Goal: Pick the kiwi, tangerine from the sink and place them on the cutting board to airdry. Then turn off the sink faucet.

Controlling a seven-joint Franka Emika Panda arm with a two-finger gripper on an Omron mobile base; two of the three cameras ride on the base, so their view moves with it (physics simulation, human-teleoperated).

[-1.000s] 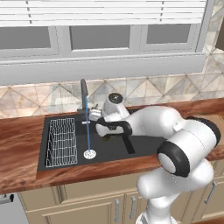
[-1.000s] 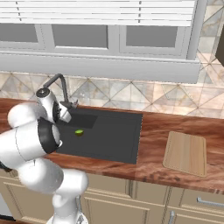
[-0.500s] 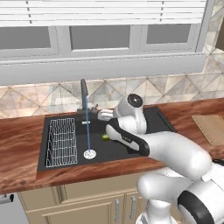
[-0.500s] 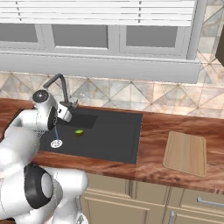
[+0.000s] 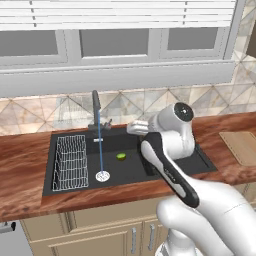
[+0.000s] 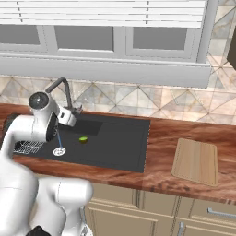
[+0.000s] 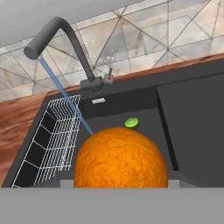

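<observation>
The sink point(image 5: 210, 162) is being seen set into the reddish wood counter point(image 6: 161, 161), its wire rack point(image 5: 70, 162) sitting at the left end; the cutting board point(image 6: 196, 161) is lying flat on the counter, well apart to the right of the basin; water is being poured in a thin blue stream from the sink faucet point(image 7: 65, 39) down to the round drain point(image 5: 102, 176); the tangerine point(image 7: 120, 157) is being held close before the hand camera, apparently clamped in the partly closed gripper point(image 5: 134, 128), though the fingertips are hidden; the kiwi point(image 5: 121, 156) is lying on the basin floor, near the stream.
</observation>
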